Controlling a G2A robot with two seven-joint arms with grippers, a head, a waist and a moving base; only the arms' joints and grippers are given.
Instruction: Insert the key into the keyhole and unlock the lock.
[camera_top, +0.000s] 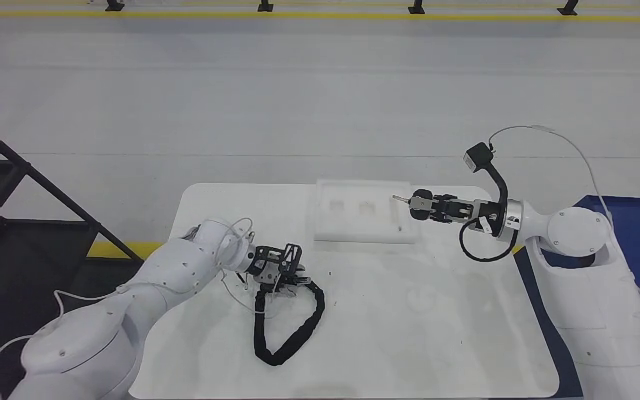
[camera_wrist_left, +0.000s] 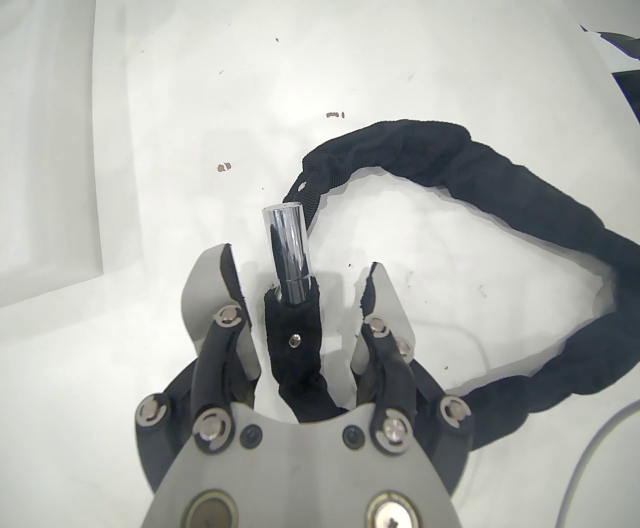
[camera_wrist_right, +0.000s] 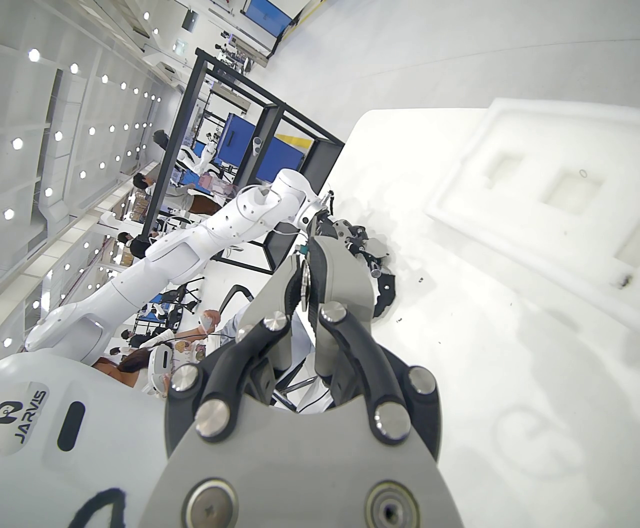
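A black fabric-sleeved chain lock lies looped on the white table. Its chrome cylinder end sticks out of the sleeve, lying between the fingers of my left gripper, which is open and not touching it. The chain's other end rests just beyond the cylinder's tip. My right gripper hovers at the right edge of the foam tray, shut on a small key whose tip pokes out toward the tray. In the right wrist view the fingertips are pressed together.
The white foam tray with two square recesses sits at the table's back middle. A thin white cable lies near the chain. Bare table surface stretches to the front right. A black frame stands left of the table.
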